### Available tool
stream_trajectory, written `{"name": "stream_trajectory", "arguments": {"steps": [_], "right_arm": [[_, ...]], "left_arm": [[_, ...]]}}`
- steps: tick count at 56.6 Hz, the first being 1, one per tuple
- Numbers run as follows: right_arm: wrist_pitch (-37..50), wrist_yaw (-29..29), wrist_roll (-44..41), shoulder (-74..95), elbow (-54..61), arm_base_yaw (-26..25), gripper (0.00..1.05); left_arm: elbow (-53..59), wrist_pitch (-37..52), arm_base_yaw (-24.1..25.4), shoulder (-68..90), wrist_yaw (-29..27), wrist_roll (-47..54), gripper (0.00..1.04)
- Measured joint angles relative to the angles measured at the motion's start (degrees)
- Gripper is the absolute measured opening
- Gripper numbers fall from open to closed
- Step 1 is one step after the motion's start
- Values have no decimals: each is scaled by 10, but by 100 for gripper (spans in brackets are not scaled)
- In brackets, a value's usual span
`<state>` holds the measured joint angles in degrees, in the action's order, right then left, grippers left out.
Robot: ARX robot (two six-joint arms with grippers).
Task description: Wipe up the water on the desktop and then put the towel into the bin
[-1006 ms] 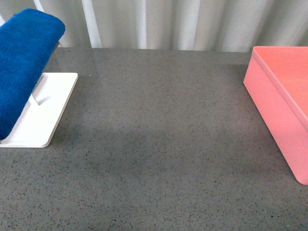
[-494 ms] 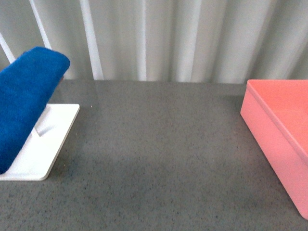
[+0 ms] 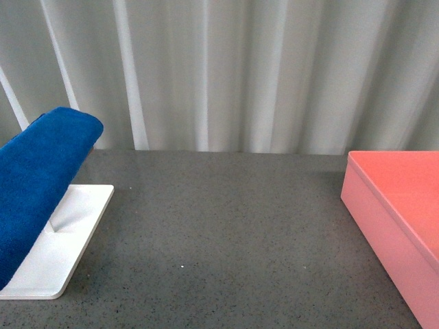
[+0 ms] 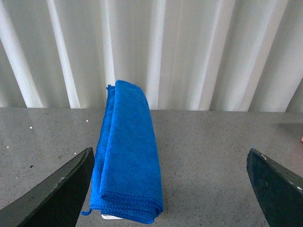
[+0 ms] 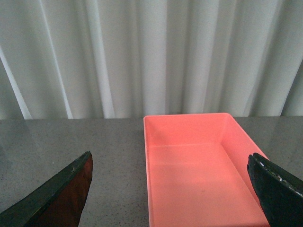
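towel [image 3: 41,178] is draped up over the white tray [image 3: 65,257] at the desktop's [image 3: 226,233] left edge, bin [image 3: 384,212] at the right edge. left gripper [image 4: 170,151] and right gripper [image 5: 169,154] both spread wide, holding nothing.

Edges crop towel [image 3: 38,192] and bin [image 3: 384,236] (front view).

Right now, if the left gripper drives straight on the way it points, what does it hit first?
Probably the towel, which lies folded between the open fingers of the left gripper, slightly off centre. Depth is unclear, so the desktop beside it may come first.
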<state>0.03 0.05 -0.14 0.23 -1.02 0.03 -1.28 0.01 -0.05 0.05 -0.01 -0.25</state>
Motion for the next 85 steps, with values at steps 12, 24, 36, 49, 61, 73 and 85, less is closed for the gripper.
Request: {"name": "stream_trajectory", "arguments": {"steps": [12,24,36,49,61,73,85], "right_arm": [[0,0,0,0,0,0,98],[0,0,0,0,0,0,98],[0,0,0,0,0,0,98],[0,0,0,0,0,0,98],[0,0,0,0,0,0,98],[0,0,0,0,0,0,98],[0,0,0,0,0,0,98]], "left_arm": [[-2,-7,-23,13,-68,-16,98],[-39,153,-78,236,-207,-56,98],[-187,267,-31,529,-71,4,98],[-368,235,18,783,-20,33,98],[-486,195,35,916,-13,86,98],[-587,116,55,1021,-19,132,98],[-632,97,61,1051,-20,131,98]]}}
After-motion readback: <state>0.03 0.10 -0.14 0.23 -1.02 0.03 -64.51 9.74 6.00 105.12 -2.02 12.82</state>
